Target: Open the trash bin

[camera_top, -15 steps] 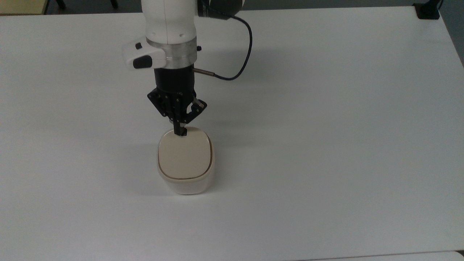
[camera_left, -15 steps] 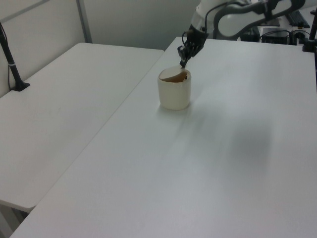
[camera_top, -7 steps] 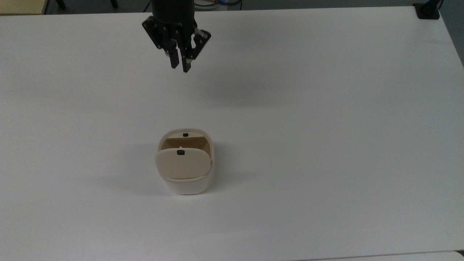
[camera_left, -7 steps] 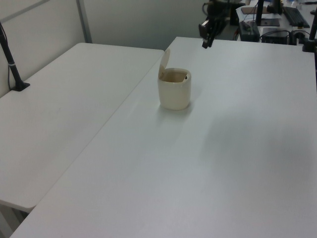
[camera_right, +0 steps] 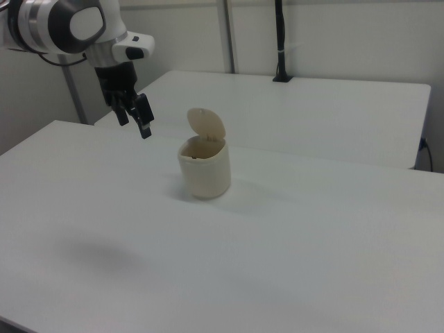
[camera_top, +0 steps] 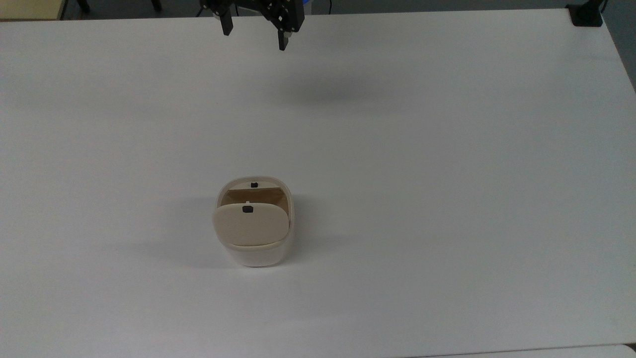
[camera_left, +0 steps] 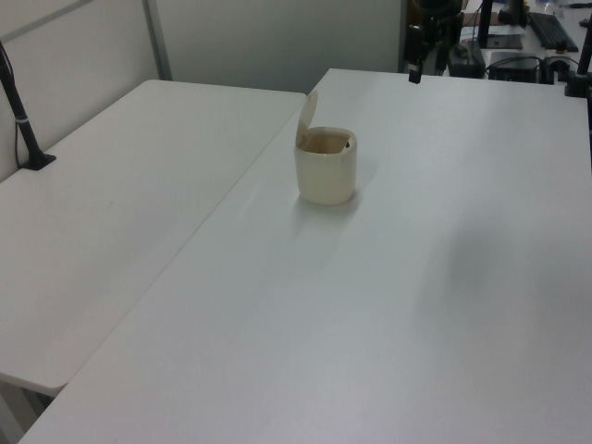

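The trash bin [camera_top: 254, 251] is a small cream-white tub standing on the white table [camera_top: 447, 199]. Its beige lid [camera_top: 251, 226] is swung up on its hinge, so the brown inside shows. A small black button [camera_top: 254, 185] sits on the far rim. In the left view the trash bin [camera_left: 326, 171] has its lid [camera_left: 306, 108] upright, and the right view shows the trash bin [camera_right: 205, 170] the same way. My gripper [camera_top: 254, 32] hangs open and holds nothing, high above the table near the top view's top edge, well away from the bin. It also appears as the gripper [camera_right: 136, 123] left of the bin.
A second white table [camera_left: 111, 203] adjoins on the left view's left, with a black clamped post [camera_left: 23, 120] on it. A black clamp [camera_top: 586, 15] sits at the top view's top right corner. Monitors and cables stand behind the table in the left view.
The lid sprang up from shut to open after my fingertip left the button. My gripper then lifted, drew back toward the top view's top edge and spread its fingers.
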`<state>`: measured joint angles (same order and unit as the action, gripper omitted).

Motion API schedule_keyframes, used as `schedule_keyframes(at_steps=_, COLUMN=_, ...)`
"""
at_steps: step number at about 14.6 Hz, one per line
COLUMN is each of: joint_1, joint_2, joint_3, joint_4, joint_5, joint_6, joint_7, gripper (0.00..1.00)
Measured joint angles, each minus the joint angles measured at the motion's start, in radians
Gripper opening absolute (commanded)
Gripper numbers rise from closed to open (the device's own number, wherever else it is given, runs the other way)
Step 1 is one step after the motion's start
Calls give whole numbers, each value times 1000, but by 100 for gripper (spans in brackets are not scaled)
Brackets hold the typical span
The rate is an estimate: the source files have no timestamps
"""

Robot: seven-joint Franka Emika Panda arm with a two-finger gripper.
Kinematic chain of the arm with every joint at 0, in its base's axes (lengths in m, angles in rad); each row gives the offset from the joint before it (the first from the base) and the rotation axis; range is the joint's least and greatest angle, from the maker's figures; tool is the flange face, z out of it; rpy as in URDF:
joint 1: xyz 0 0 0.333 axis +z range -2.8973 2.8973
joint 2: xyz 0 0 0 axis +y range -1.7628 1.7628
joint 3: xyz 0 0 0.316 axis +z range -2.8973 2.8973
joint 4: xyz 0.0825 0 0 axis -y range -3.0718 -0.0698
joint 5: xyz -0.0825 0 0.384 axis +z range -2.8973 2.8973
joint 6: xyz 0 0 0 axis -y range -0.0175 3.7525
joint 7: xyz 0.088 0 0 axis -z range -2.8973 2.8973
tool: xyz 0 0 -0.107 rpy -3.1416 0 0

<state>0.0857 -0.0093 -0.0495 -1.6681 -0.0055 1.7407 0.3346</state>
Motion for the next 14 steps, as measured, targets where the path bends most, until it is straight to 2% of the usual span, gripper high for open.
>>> schedule_keyframes(at_steps=6, joint_1=-21, joint_2=-8, joint_3=2, joint_4=-1, joint_5=0, joint_6=-19, joint_7=-198, gripper=100)
schedule_keyframes(at_steps=9, joint_1=-20, joint_2=-9, joint_3=-17, joint_4=-1, joint_5=-1, joint_6=-19, joint_7=-282, gripper=100)
schedule_keyframes(at_steps=14, joint_1=-16, joint_2=-9, joint_3=-35, joint_4=1, joint_5=-1, joint_6=-18, joint_7=-348, gripper=100)
